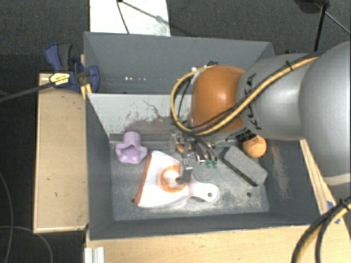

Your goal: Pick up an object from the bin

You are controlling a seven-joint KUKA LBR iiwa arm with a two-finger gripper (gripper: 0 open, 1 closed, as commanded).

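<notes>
the pincer (185, 174) is hanging right at the orange ring (166, 178), which is lying on the white paddle (204, 192) mid-bin, probably lining up a grab. wide or narrow, i cannot tell. the purple lump (130, 148) and grey block (245, 166) are sitting clear on either side.

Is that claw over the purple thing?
No, the gripper is above the orange ring on the white board; the purple thing lies apart from it.

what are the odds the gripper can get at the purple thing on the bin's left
Probably yes: the purple thing lies uncovered, left of the gripper, and the white paddle beside it lies flat.
</notes>
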